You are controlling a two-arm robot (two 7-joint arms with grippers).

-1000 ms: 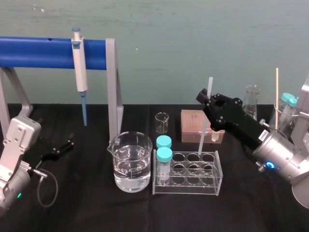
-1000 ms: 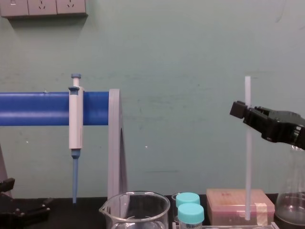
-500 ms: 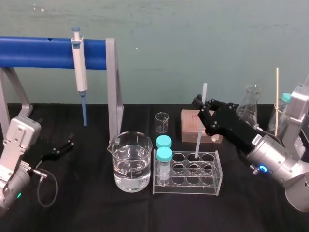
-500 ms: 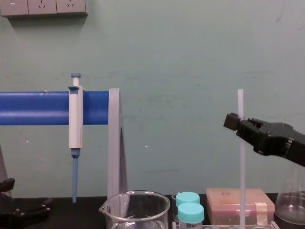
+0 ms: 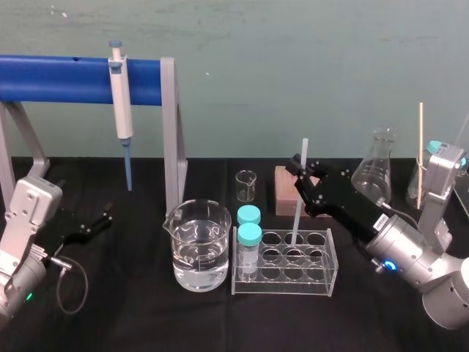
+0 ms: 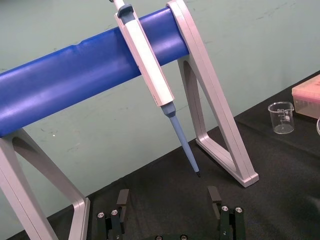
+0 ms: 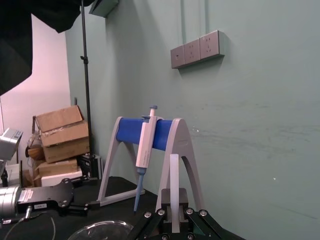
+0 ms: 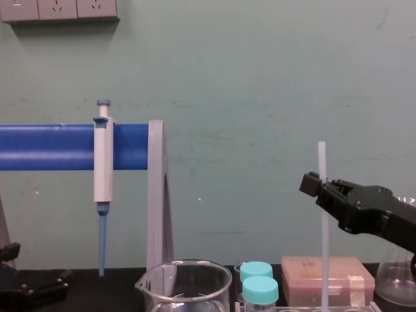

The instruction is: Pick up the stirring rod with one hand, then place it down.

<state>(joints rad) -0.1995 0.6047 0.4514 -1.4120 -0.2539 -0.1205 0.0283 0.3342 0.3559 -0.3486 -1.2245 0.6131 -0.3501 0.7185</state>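
The stirring rod (image 5: 297,216) stands upright in the grip of the right pincer (image 5: 302,176), which is closed on its upper part and reaches in from 4 o'clock. The lower end of the rod is inside the rack (image 5: 322,282), in the middle hole of the far row, at 3 o'clock from the beaker (image 5: 196,246). So I judge you are in the placing step: the pick-up is done, the release is not yet done. I cannot tell if the end touches the bottom of the rack. The next move calls for a straight way down, without tilt, and then a slow opening of the fingers, because such a long, thin rod may lean in the hole once it is free.

The left pincer (image 5: 88,226) lies on the desk (image 5: 146,315) at 9 o'clock, wide open and holding nothing.

The head view gives you the hole. The chest view adds that the rod (image 8: 322,260) is truly vertical, with a short piece above the right pincer (image 8: 315,186). The right wrist view tells you the rod (image 7: 173,185) sits centred between the two fingers (image 7: 150,222).
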